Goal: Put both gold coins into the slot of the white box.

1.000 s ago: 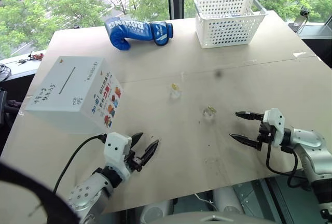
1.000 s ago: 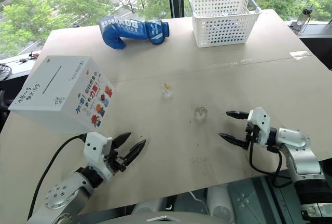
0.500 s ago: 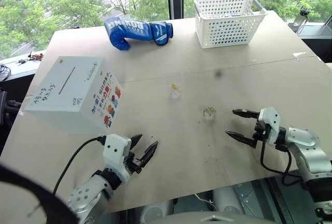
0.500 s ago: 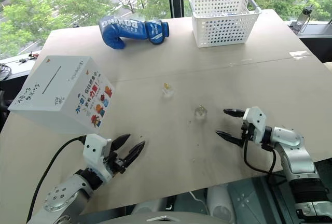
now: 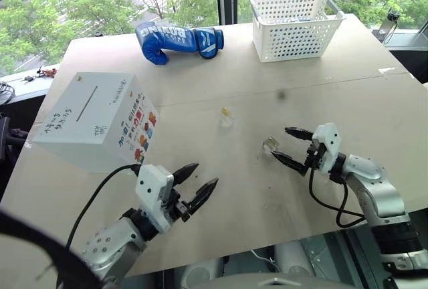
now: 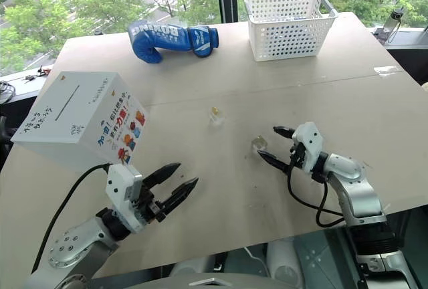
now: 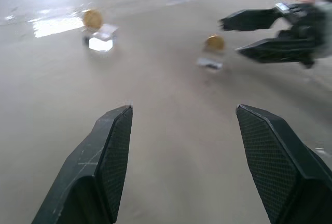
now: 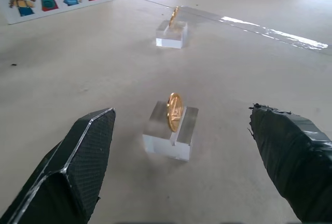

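Two gold coins stand on edge in small clear holders mid-table, the near coin (image 8: 174, 111) and the far coin (image 8: 175, 16). My right gripper (image 5: 281, 143) is open and level, with its fingertips just to the right of the near coin (image 5: 271, 142) and not touching it. The white box (image 5: 93, 118) sits at the left of the table, tilted, with the dark slot (image 5: 86, 103) on its upper face and stickers on its side. In front of the box my left gripper (image 5: 206, 173) hangs open and empty above the table, pointing toward the coins.
A blue boxing glove (image 5: 177, 39) lies at the back of the table. A white perforated basket (image 5: 294, 25) stands at the back right. The table's front edge (image 5: 267, 239) runs just below both grippers.
My right gripper has moved left, up to the near coin, still open. The left gripper has risen slightly and swung a little right.
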Motion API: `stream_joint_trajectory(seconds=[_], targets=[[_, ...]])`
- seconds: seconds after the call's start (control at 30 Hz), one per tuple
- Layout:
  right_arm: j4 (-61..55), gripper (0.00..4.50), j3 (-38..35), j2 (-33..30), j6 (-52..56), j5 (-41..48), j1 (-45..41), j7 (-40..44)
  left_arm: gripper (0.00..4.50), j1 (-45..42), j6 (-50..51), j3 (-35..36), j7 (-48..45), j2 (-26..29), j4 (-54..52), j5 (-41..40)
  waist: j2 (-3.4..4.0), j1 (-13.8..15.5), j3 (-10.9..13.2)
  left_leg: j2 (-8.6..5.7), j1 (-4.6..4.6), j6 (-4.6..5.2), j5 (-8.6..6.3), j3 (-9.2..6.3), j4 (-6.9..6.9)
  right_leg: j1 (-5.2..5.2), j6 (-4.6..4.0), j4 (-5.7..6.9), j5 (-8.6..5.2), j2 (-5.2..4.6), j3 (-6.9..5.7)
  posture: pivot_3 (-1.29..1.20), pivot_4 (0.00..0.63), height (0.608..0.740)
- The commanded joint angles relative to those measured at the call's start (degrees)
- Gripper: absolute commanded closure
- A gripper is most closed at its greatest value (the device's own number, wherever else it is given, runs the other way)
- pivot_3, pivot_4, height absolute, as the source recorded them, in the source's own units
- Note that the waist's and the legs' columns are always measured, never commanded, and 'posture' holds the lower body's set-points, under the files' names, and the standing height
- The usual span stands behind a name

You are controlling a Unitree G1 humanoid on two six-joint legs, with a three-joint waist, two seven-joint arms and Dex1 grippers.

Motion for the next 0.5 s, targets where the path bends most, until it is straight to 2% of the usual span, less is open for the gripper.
stream_joint_trajectory(seconds=[0.03,0.07,0.1,0.3,0.33,0.37,0.5], targets=[[-1.7,0.05,0.6,0.7,-0.1,-0.6,-1.1,-1.5,1.29,0.2,-0.5,0.3,-1.0,1.2,-2.9,-1.2,0.00,0.0,0.0,0.00,0.00,0.00,0.00,0.00,0.00,0.00,0.00,0.00,0.00,0.01,0.00,0.00,0.150,0.721],[-1.5,0.56,0.8,0.9,-0.1,-0.8,-1.2,-1.7,1.29,0.3,-0.7,0.2,-1.1,1.3,-3.0,-1.0,0.00,0.0,0.0,0.00,0.00,-0.01,0.01,0.00,0.00,0.00,0.00,0.00,0.00,0.01,0.00,0.00,0.150,0.721],[-1.4,0.82,1.0,1.0,-0.1,-1.0,-1.3,-1.9,1.29,0.5,-0.9,0.0,-1.1,1.4,-2.9,-0.8,0.01,0.0,0.0,0.00,0.00,-0.01,0.01,0.01,0.00,0.00,0.00,0.00,0.00,0.01,0.00,0.00,0.150,0.721],[-0.8,3.65,2.4,1.0,-0.3,-2.4,-1.7,-1.8,1.29,3.2,-4.0,-0.4,-2.6,1.0,-1.6,1.1,0.01,-0.1,0.0,0.00,0.00,-0.01,0.00,0.02,0.00,0.00,0.00,0.00,0.00,0.02,0.01,0.00,0.150,0.721],[-0.6,4.27,2.8,1.0,-0.4,-2.8,-1.9,-1.7,1.29,3.6,-4.7,-0.3,-2.9,0.9,-1.2,1.4,0.01,-0.1,0.0,0.00,0.00,-0.01,0.00,0.02,0.00,0.00,0.00,0.00,0.00,0.02,0.01,0.00,0.150,0.721],[-0.4,4.47,3.1,0.8,-0.5,-3.2,-1.9,-1.7,1.29,4.0,-5.2,-0.3,-3.1,0.9,-0.9,1.7,0.01,-0.1,0.0,0.00,0.00,-0.01,0.00,0.02,0.00,0.00,0.00,0.00,0.00,0.02,0.01,0.00,0.150,0.721],[-0.2,4.47,3.5,1.1,-0.5,-3.6,-2.1,-1.7,1.29,4.8,-6.6,-0.1,-3.8,0.7,-0.1,2.4,0.00,-0.1,0.0,0.00,0.01,0.01,0.00,0.02,0.00,0.01,0.00,0.00,0.00,0.02,0.01,0.00,0.150,0.721]])
